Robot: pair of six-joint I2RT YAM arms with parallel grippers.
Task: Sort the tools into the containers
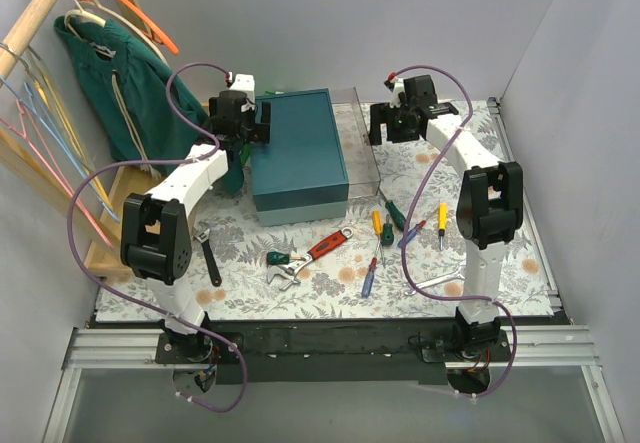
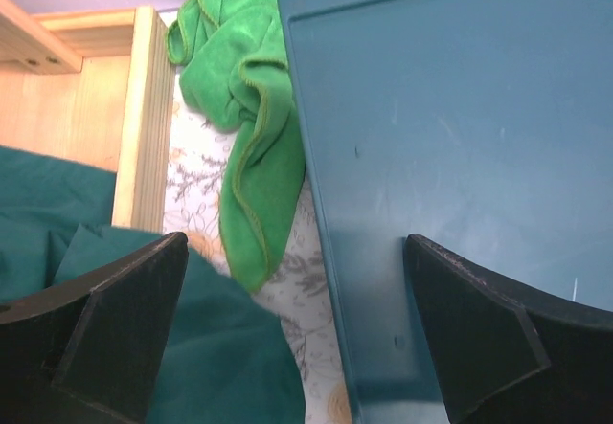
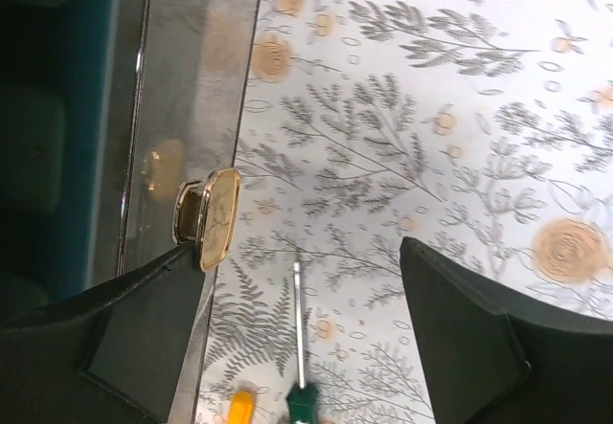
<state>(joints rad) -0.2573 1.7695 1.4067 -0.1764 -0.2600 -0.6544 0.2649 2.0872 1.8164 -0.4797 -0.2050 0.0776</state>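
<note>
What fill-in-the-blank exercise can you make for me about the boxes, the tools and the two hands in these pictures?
1. The clear box stands on the ___ side of the teal box.
2. The left hand and the right hand are both ___.
3. The cloth beside the teal box is bright ___.
4. The adjustable wrench has a ___ handle.
Missing words: right, open, green, red.

Tools (image 1: 326, 245) lie on the table (image 1: 250, 295) before the wide box (image 1: 298, 148) and narrow box (image 1: 363, 148).
</note>
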